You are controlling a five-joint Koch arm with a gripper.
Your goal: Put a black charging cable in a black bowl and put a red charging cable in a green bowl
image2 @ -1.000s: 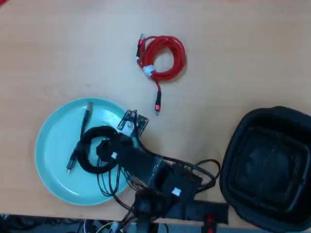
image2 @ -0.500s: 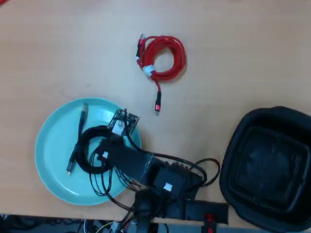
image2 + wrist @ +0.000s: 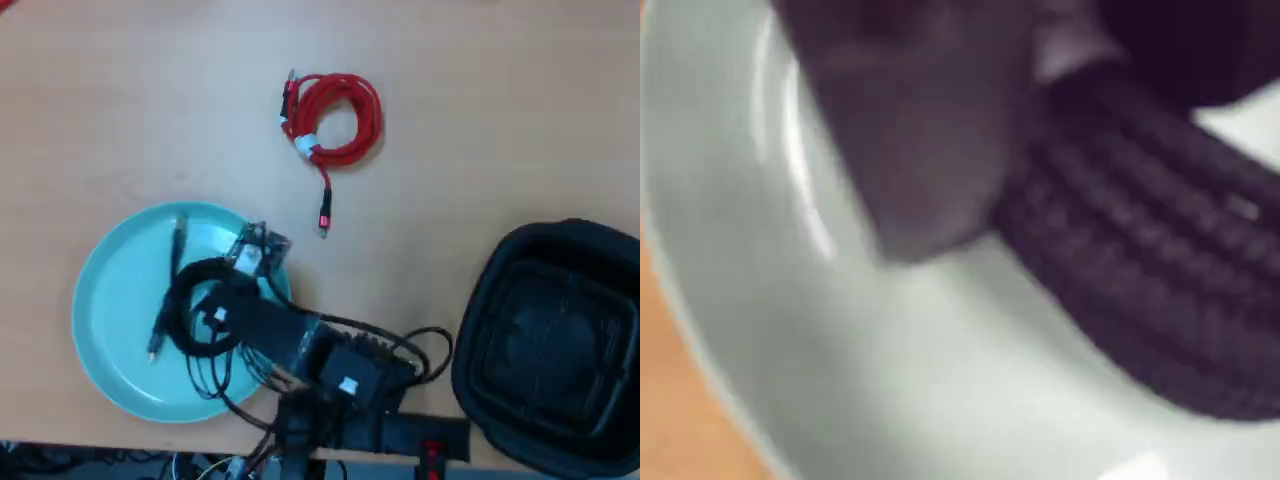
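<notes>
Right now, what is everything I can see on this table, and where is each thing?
black cable: one, black, coiled inside the green dish, partly under the arm; the wrist view shows its coil lying on the dish floor.
red cable: one, bright red with a white tie, coiled on bare table at the top middle of the overhead view.
green dish: one, pale turquoise, lower left.
black bowl: one, black, rounded square, nothing in it, right edge.
table: one, light wood.
robot arm: one, black, bottom middle, reaching over the dish; its gripper is over the black coil, jaws not readable.
</notes>
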